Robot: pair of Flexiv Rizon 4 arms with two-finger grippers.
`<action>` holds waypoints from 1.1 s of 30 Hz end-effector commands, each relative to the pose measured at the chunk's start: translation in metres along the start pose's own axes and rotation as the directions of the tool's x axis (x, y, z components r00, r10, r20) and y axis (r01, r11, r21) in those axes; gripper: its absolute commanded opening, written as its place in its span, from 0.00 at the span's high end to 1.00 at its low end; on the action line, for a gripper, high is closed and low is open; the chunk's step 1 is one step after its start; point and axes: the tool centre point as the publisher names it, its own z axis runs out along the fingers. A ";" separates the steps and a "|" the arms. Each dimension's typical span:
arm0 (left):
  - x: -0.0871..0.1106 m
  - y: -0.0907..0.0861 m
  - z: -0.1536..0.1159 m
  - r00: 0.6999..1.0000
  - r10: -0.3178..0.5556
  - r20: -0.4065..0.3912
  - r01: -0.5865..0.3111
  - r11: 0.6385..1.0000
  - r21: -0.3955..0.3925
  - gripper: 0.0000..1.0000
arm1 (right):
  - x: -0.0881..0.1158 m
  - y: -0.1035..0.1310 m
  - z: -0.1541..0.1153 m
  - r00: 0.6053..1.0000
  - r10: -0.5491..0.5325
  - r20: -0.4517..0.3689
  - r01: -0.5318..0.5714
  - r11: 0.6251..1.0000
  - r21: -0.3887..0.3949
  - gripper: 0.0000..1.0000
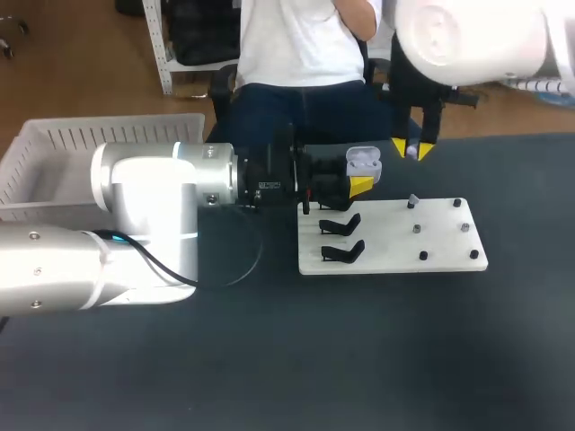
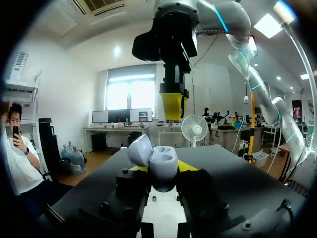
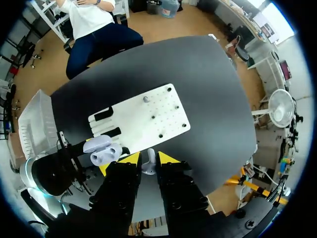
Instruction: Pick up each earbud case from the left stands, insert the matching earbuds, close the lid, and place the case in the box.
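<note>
1. Left gripper [image 2: 162,168]: clenched on the open case [image 2: 158,162], one yellow tip at each side. The lid [image 2: 140,148] stands hinged up. You hold the case in the air over the stand end of the board [image 1: 395,241].
2. Right gripper [image 3: 148,157]: pinching a pale earbud [image 3: 148,167] between its tips. It hangs beside the case, apart from it.
3. Board: two black stands [image 1: 341,239] sit bare beside the left gripper. A small pale piece [image 1: 412,201] rests on one peg. It may be the second earbud, but it is too small to tell.
4. Box [image 1: 54,153]: well to the left of the board, behind your left arm. No case shows in the part you can see.
5. Progress, as judged: the pick-up of this case is done and the first earbud is poised for insertion, not yet seated. The other earbud, the lid closure and the drop into the box remain.
</note>
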 end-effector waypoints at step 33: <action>0.001 -0.001 0.000 1.000 0.005 0.007 -0.005 1.000 -0.006 1.00 | 0.012 0.043 -0.004 0.999 0.008 -0.031 -0.011 0.996 -0.084 1.00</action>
